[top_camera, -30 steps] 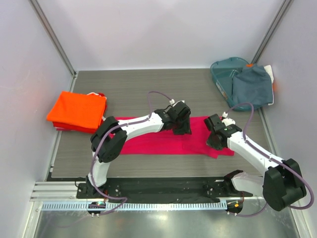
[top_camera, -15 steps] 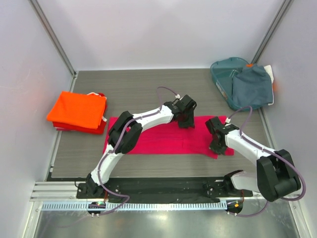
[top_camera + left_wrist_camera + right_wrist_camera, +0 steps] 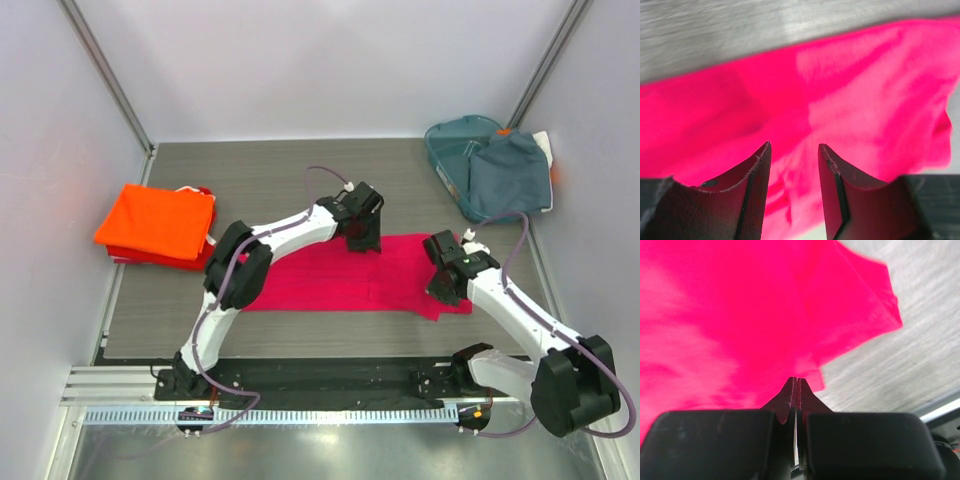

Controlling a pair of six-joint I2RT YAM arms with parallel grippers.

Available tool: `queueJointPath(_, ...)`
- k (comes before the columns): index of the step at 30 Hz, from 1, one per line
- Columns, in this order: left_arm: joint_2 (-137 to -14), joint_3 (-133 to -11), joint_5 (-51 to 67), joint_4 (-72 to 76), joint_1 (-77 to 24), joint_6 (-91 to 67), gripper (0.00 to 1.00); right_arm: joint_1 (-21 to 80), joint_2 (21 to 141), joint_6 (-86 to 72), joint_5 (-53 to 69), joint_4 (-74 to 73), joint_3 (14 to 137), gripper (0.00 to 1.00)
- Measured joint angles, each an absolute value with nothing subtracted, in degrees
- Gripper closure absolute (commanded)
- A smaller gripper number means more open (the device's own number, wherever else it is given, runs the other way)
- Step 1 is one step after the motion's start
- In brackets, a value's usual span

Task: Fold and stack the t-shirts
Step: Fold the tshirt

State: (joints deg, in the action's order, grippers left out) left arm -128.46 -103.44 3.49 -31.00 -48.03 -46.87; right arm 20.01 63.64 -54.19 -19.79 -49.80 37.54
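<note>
T-shirts are only partly dealt with. A bright orange t-shirt (image 3: 155, 218) lies folded on a small stack at the left of the desk (image 3: 270, 180), with a red layer showing beneath it. We judge the magenta-pink t-shirt (image 3: 320, 285), a long band across the middle, to be part-folded and not yet stacked. A grey-blue t-shirt (image 3: 512, 172) hangs over the teal basket (image 3: 450, 150) at the far right, apparently unfolded.

Our left gripper (image 3: 792, 162) hovers over the pink cloth's far edge, jaws apart with nothing between them. Our right gripper (image 3: 796, 387) sits at its near right corner, jaws pressed together; we cannot tell whether cloth is pinched. The basket's contents are mostly hidden.
</note>
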Motion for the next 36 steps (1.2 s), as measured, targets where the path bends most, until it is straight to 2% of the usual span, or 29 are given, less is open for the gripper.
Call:
queueJointPath(4,-120.0,-98.4,3.5,-32.4,-46.7,-44.6,0.62,20.0,61.5,-52.2,-19.9,-49.8,41.7,0.99)
queueJointPath(8,-107.7,-92.4,-0.9,-34.5,-42.5,-41.9,0.76,20.1,61.4,-49.3,-19.4,-48.6,44.3,0.99)
queueJointPath(12,-98.4,-86.2,-6.2,-35.6,-37.1,-39.6,0.82,20.1,61.5,-47.2,-19.0,-47.3,44.6,0.99)
queueJointPath(16,-96.3,-81.0,-10.0,-37.7,-32.5,-37.8,0.89,20.1,64.1,-45.9,-18.1,-45.5,44.5,0.99)
queueJointPath(17,-96.5,-79.8,-11.0,-38.5,-31.7,-37.3,0.95,20.1,65.1,-45.6,-17.8,-44.8,44.4,0.99)
queueJointPath(19,-96.9,-77.8,-12.9,-40.3,-30.2,-36.6,1.0,20.1,67.0,-45.1,-17.6,-43.7,44.2,0.99)
queueJointPath(27,-99.3,-74.3,-16.6,-42.3,-23.7,-35.3,1.0,20.1,71.2,-43.4,-17.7,-40.1,42.5,0.99)
queueJointPath(36,-106.8,-71.5,-14.6,-38.9,-17.4,-35.6,1.0,20.1,76.6,-42.2,-18.5,-37.1,42.0,0.99)
